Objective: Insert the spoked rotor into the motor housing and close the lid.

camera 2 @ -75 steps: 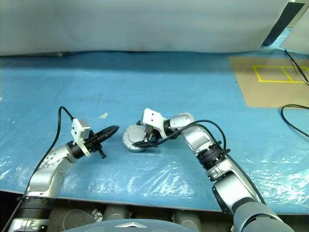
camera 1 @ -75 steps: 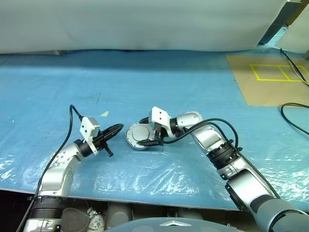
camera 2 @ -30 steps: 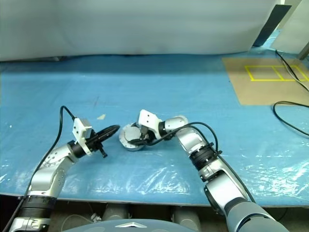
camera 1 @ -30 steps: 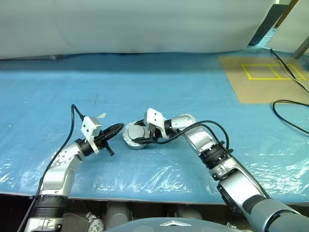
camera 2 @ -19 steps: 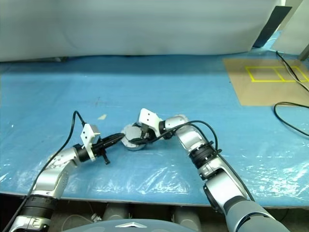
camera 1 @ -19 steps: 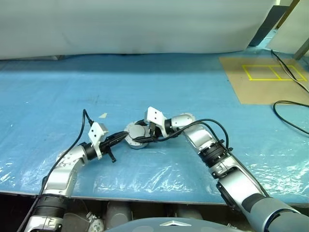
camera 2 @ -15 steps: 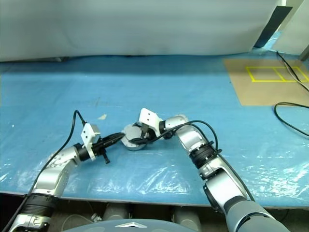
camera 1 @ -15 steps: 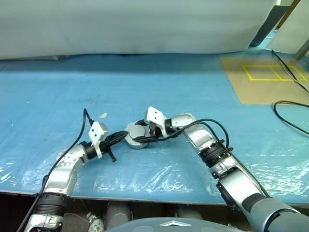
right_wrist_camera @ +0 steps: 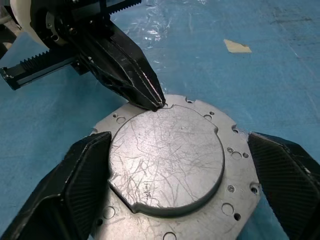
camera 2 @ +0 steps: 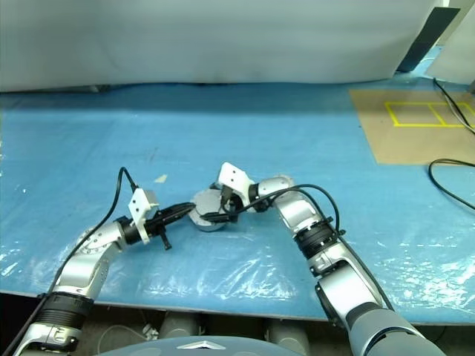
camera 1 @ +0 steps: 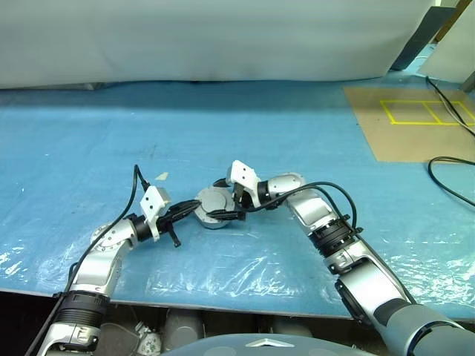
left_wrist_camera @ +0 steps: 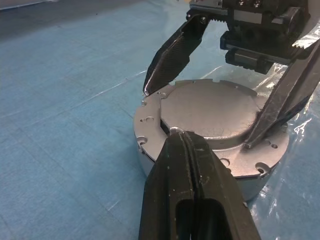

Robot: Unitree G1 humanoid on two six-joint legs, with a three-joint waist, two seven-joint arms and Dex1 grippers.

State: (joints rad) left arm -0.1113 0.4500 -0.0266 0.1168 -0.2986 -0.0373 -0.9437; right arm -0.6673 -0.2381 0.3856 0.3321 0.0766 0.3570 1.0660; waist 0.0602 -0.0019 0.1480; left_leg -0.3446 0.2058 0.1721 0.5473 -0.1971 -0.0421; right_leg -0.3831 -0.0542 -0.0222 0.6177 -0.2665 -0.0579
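Currently the motor housing [camera 1: 213,208] lies flat on the blue plastic sheet [camera 1: 297,126] covering the table, near the middle of the near half, its round axis vertical. The lid [right_wrist_camera: 166,158] sits on top with its plain pale grey, scratched face up; a small notch in its rim faces the left claw. No spokes or windings are visible.

The left claw [left_wrist_camera: 181,137] has its fingers pressed together, and the tip rests at the lid's rim on the housing's left side. The right claw [right_wrist_camera: 175,180] reaches in from the right with its fingers spread wide, one on each side of the housing, not clamped on it.

Open sheet surrounds the housing to the left and far side. A brown board with yellow tape lines [camera 1: 415,111] lies far right, beside a black cable [camera 1: 449,174]. No readable markings show.
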